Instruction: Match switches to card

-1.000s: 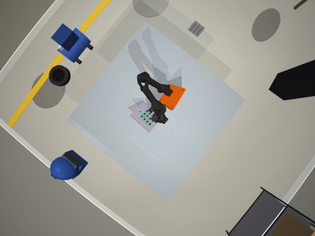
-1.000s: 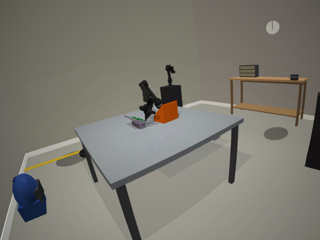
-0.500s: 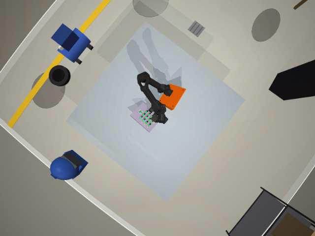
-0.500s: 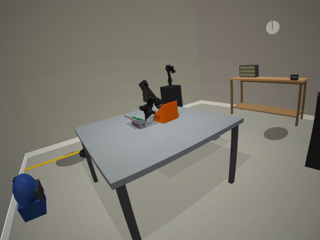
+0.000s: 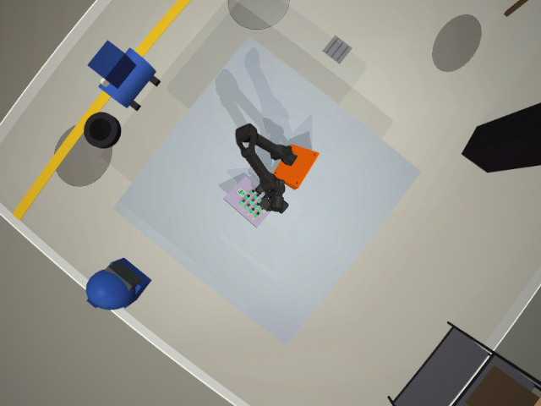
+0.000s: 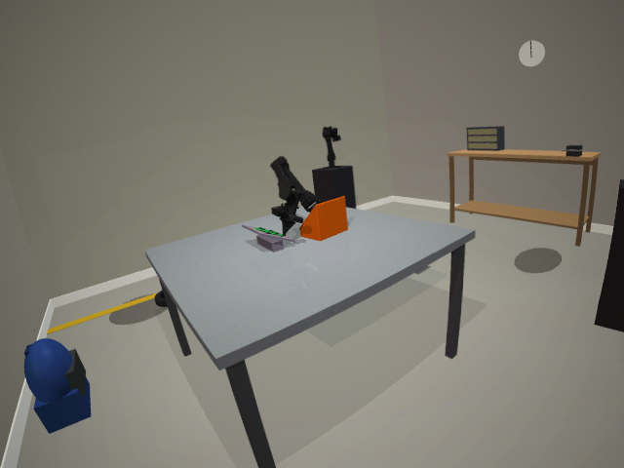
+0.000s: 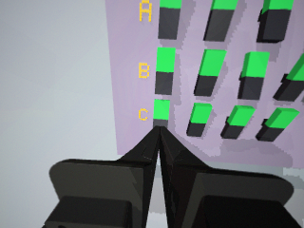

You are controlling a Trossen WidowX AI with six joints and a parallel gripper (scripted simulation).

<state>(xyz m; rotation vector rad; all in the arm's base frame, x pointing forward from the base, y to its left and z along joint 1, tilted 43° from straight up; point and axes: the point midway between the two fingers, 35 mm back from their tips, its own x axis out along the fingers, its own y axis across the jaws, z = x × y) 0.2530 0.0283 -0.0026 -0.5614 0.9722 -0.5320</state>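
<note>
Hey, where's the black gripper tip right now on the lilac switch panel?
In the wrist view the shut black gripper sits at the near dark-grey end of the first switch in row C, at the lilac switch panel's near left corner, beside the yellow letter C.

Workshop: floor tape (image 5: 94,106), workbench (image 6: 524,155)

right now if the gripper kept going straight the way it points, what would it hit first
The shut gripper points at the row C switch in the leftmost column of the lilac panel. It would likely meet that switch's dark grey near end first; whether the tips already touch it is unclear.
</note>
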